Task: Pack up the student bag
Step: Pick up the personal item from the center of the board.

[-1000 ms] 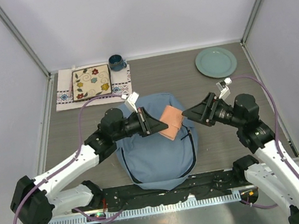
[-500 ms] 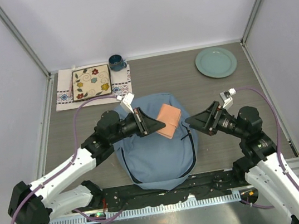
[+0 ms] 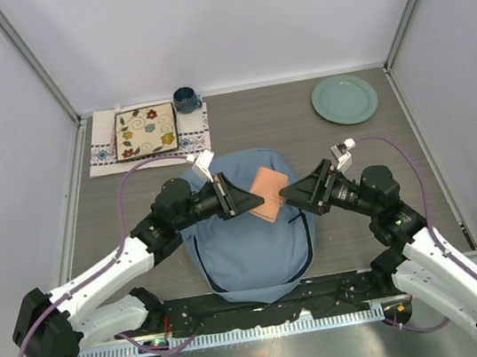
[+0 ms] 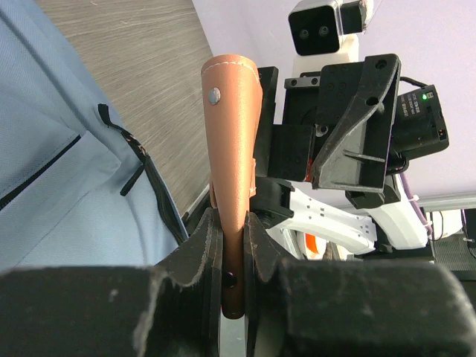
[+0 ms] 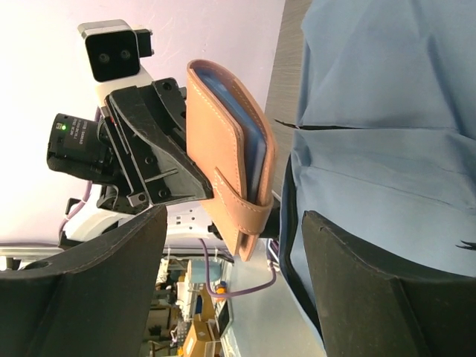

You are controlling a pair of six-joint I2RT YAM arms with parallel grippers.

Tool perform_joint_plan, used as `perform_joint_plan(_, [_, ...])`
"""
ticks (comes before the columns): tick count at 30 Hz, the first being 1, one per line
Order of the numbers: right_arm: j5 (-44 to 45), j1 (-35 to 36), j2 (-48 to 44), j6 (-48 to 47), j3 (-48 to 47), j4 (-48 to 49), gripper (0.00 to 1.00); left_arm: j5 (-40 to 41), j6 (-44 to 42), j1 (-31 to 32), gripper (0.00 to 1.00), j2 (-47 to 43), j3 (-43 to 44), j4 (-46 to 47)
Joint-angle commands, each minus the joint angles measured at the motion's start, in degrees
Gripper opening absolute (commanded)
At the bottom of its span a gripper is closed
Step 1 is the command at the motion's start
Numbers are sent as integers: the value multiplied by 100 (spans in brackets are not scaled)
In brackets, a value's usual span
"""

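Tan leather notebook (image 3: 269, 192) sits pinched at one edge in the left claw (image 3: 252, 200), over the student bag (image 3: 249, 249) lying on the counter (image 3: 324, 148) between the arms, right claw (image 3: 288, 194) wide open beside it; thin hold may let it twist or slip.

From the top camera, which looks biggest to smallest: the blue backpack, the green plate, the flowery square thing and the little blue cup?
1. Blue backpack
2. Green plate and flowery square: about alike, too close to rank
3. Blue cup
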State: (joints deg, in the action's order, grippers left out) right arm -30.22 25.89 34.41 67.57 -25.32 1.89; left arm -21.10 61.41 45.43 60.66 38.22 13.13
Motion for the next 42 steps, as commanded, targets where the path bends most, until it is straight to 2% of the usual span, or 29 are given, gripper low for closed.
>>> perform_joint_plan(1, [437, 328, 223, 169, -113, 821, 79, -69, 91, 27, 9, -81, 10, 498])
perform_joint_plan(6, [832, 820, 575, 169, -113, 1102, 77, -78, 178, 27, 9, -55, -34, 673])
perform_joint_plan(13, [1035, 1120, 856, 160, -175, 1525, 44, -78, 214, 27, 9, -63, -156, 762])
perform_joint_plan(20, [1272, 1129, 813, 125, -166, 1516, 43, -43, 205, 27, 9, -151, -227, 744])
perform_joint_plan(23, [1351, 1129, 804, 160, -131, 1525, 45, -26, 205, 19, 9, -178, -253, 735])
perform_joint_plan(27, [1404, 1120, 795, 169, -113, 1551, 38, -25, 196, 19, 9, -169, -262, 735])
perform_joint_plan(28, [1405, 1129, 778, 186, -105, 1560, 26, -17, 196, 27, 9, -169, -271, 735])
perform_joint_plan(30, [1440, 1129, 742, 186, -96, 1560, 16, -25, 188, 27, 8, -160, -262, 727])
perform_joint_plan(31, [1440, 1129, 734, 178, -87, 1569, 8, -34, 179, 19, 9, -151, -262, 718])
perform_joint_plan(32, [1440, 1129, 725, 186, -78, 1560, 5, -34, 153, 27, 10, -143, -253, 648])
perform_joint_plan(33, [1440, 1129, 699, 195, -70, 1560, 4, -17, 126, 19, 14, -143, -227, 569])
perform_joint_plan(34, [1440, 1129, 698, 195, -61, 1543, 2, 18, 56, 19, 30, -143, -192, 473])
perform_joint_plan(37, [1605, 1129, 532, 81, -52, 1219, 1, 324, -356, 19, 59, -239, 18, -299])
perform_joint_plan(39, [1808, 1129, 374, -68, -52, 639, 1, 667, -811, 27, 66, -362, 272, -1160])
perform_joint_plan(40, [2009, 1120, 156, -95, -43, 463, 1, 852, -980, 19, 73, -458, 387, -1494])
perform_joint_plan(42, [2238, 1120, -91, -139, 9, -47, 1, 1493, -1393, 27, 78, -503, 799, -2452])
